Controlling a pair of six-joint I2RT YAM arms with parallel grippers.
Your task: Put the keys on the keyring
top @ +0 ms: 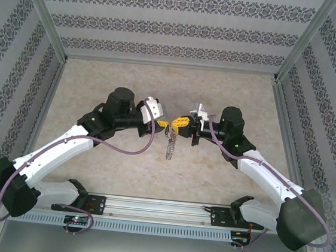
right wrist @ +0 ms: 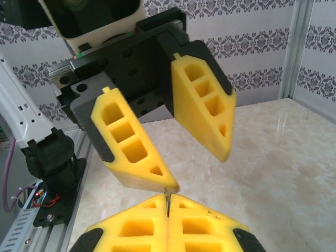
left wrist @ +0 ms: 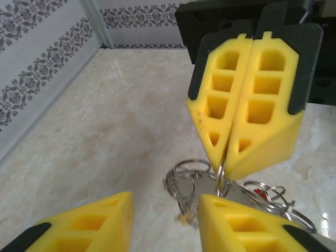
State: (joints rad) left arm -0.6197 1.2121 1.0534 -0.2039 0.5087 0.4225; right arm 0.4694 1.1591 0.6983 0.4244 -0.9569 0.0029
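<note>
**Top view.** I see both arms meeting over the middle of the marbled surface (top: 100, 89). The left gripper (top: 163, 124) and right gripper (top: 180, 124) face each other, tips almost touching. The keyring (top: 169, 145) hangs below the point where they meet, a narrow bundle raised off the surface.

**Left wrist view.** The right gripper (left wrist: 223, 170) has its yellow fingers (left wrist: 247, 105) pressed together, pinching the thin wire of the keyring (left wrist: 190, 167) at their tips. Below the pinch hang small silvery pieces (left wrist: 181, 186), and a red tag (left wrist: 257, 193) lies among loops to the right. The left gripper (left wrist: 165, 210) stands spread, one finger to either side of the hanging bundle. Its right-hand finger (left wrist: 247, 226) is just beside the wire.

**Right wrist view.** The right gripper (right wrist: 167, 198) is closed on a sliver of wire that stands up between its tips. Opposite, the left gripper (right wrist: 198, 170) is spread wide. Its lower finger (right wrist: 131, 147) has its tip just at the pinched wire, and its upper finger (right wrist: 202, 105) is well apart from it. I cannot tell the keys from the other pieces on the ring in these views.
</note>
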